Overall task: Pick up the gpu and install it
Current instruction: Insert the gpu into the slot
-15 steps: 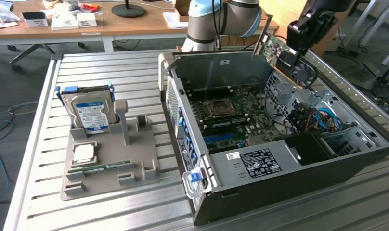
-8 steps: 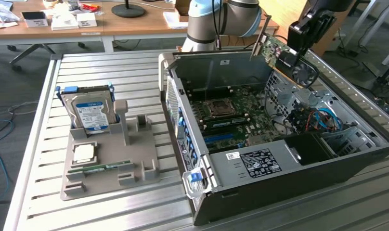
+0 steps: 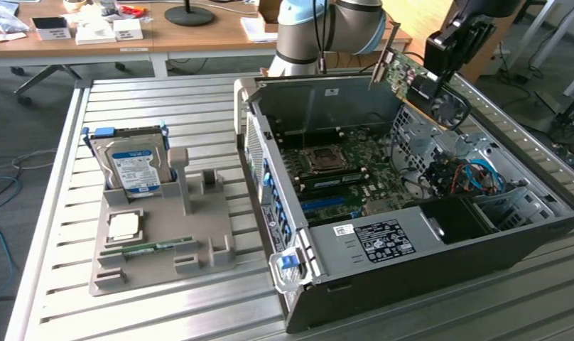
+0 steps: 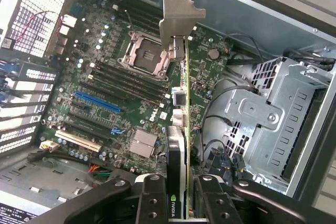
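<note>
The tool (image 4: 181, 198) clamps the gpu (image 4: 181, 103) edge-on above the motherboard (image 4: 105, 72); squaring it with the blue slot (image 4: 97, 102) likely matters most.

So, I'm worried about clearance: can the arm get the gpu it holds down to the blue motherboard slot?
Probably yes: the hand grips the gpu above the open case, and the blue slot lies bare, with cables off by the drive cage.
</note>
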`<state>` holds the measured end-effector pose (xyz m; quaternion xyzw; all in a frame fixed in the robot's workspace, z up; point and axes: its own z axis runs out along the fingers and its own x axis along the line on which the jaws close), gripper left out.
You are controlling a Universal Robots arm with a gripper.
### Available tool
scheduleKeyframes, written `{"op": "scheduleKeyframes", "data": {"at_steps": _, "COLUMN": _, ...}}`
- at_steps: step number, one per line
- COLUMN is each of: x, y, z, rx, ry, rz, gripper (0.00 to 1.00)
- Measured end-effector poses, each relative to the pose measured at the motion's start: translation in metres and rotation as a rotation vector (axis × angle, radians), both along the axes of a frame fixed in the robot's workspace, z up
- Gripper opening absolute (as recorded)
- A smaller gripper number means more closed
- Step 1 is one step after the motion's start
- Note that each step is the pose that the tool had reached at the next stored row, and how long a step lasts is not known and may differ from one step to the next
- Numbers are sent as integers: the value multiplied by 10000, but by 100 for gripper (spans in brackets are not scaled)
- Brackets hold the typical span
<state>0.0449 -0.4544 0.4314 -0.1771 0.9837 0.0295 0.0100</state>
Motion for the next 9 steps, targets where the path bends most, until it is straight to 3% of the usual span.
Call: {"op": "scheduleKeyframes", "data": {"at_steps": 9, "x": 0, "y": 0, "z": 0, "rx": 1, "ry": 0, "rz": 190, "gripper": 27}}
